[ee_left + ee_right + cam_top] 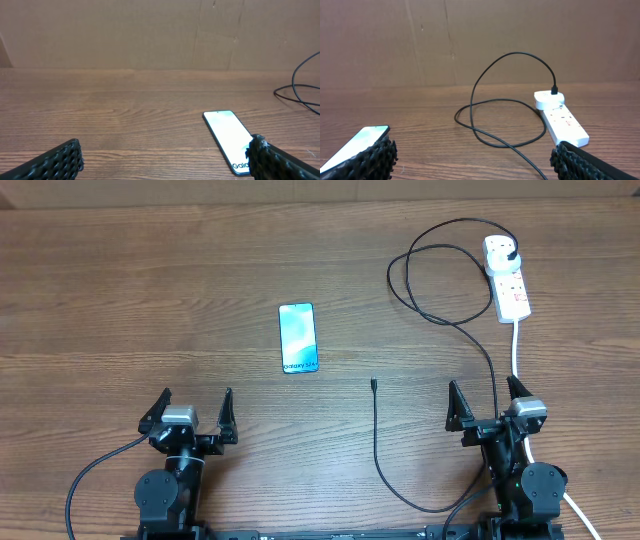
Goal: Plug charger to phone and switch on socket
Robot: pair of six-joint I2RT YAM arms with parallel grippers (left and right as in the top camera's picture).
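The phone (298, 337) lies flat near the table's middle, its blue screen up; it also shows in the left wrist view (227, 137) and at the left edge of the right wrist view (355, 141). The white socket (507, 278) lies at the far right, with the charger's white plug (512, 256) sitting in it. The charger cable (440, 310) loops left of the socket and runs toward me; its connector tip (373, 384) rests free on the table right of the phone. My left gripper (193, 410) and right gripper (487, 402) stand open and empty near the front edge.
The socket's thick white cord (517, 352) runs from the socket toward the right arm's base. A brown cardboard wall (480, 40) closes off the far side of the wooden table (150, 300).
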